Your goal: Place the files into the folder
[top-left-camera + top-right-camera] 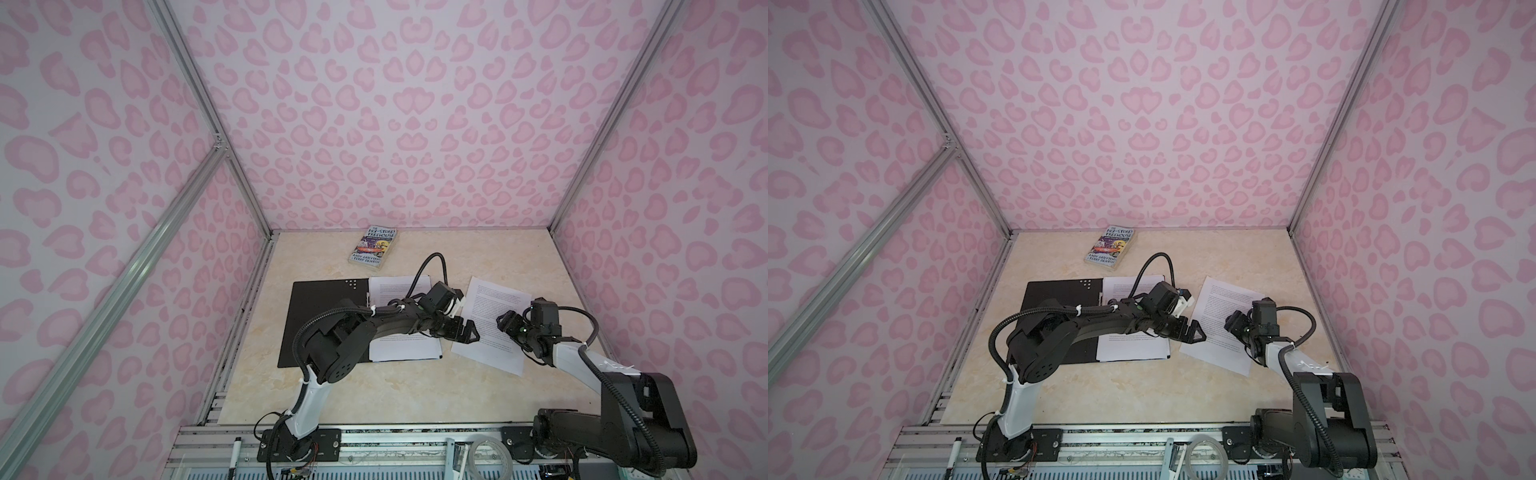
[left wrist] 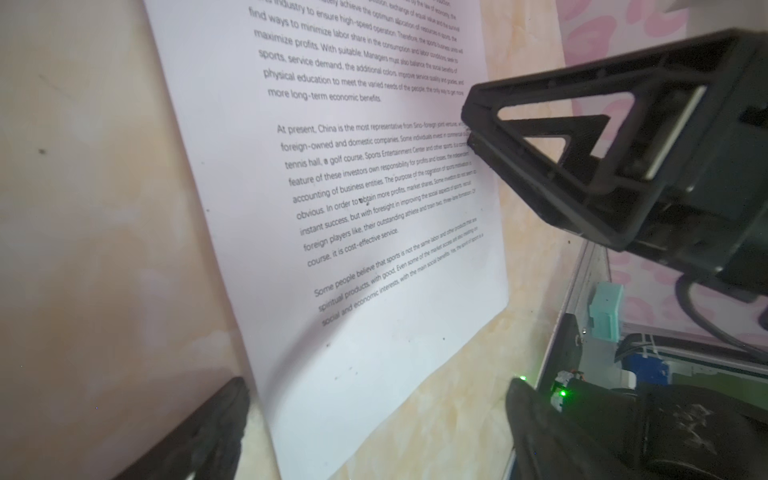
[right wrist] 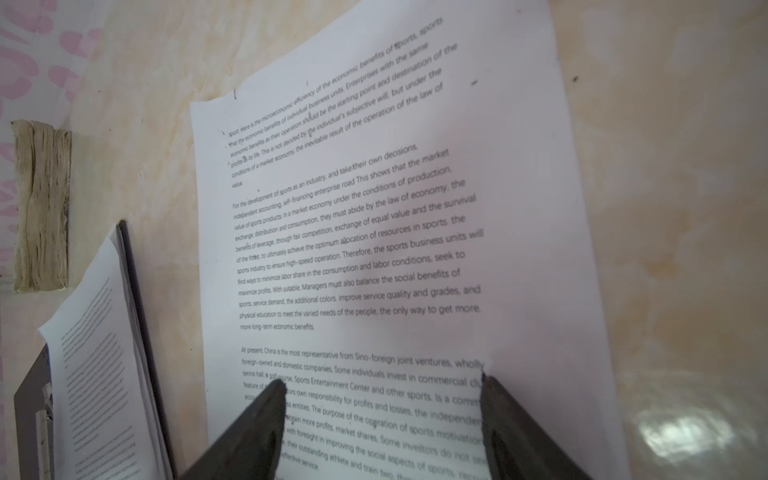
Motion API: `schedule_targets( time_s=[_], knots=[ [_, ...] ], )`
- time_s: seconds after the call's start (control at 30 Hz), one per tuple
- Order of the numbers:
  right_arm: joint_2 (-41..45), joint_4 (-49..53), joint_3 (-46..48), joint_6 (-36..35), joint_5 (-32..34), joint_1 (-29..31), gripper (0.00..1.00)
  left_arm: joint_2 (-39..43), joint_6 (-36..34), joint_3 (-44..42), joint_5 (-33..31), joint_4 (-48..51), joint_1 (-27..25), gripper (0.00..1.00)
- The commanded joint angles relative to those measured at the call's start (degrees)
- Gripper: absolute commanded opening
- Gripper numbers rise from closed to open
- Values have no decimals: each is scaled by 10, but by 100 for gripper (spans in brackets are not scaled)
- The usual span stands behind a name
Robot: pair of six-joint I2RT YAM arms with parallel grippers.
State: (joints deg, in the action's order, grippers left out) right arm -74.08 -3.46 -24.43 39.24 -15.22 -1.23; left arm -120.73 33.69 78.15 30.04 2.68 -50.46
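Nearest the top camera runs the metal rail (image 1: 415, 436) that carries my two arms. Beyond it, in both top views, the folder (image 1: 316, 299) (image 1: 1054, 295) lies open and flat on the table (image 1: 374, 390), black inside up, with a stack of sheets (image 1: 390, 286) on its right half. Just right of the folder a loose sheet (image 1: 490, 307) lies askew. My left gripper (image 1: 467, 332) hangs between the folder and that sheet, and my right gripper (image 1: 505, 322) is over the sheet. A book (image 1: 374, 249) lies behind the folder.

From my left wrist, my jaws stand wide apart and hold nothing, with the loose sheet (image 2: 353, 311) below them.

From my right wrist, my fingers (image 3: 270, 407) are parted and empty, their tips down at the loose sheet, perhaps touching it.
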Motion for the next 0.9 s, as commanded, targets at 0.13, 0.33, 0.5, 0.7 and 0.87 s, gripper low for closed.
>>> schedule_targets(
  time_s=[0.13,0.33,0.5,0.7,0.87],
  knots=[
    [-5,27,6,12,-11,3,74,-4,89,-56,95,-99,19,98],
    [-6,24,6,12,-17,3,74,-2,138,-81,142,-210,23,99],
    [-5,22,7,12,-18,4,74,2,140,-85,145,-230,21,98],
    [-7,19,7,14,-23,3,74,-4,142,-79,136,-224,17,80],
    [-5,19,6,13,-24,3,74,-12,146,-71,133,-215,18,59]
  ],
)
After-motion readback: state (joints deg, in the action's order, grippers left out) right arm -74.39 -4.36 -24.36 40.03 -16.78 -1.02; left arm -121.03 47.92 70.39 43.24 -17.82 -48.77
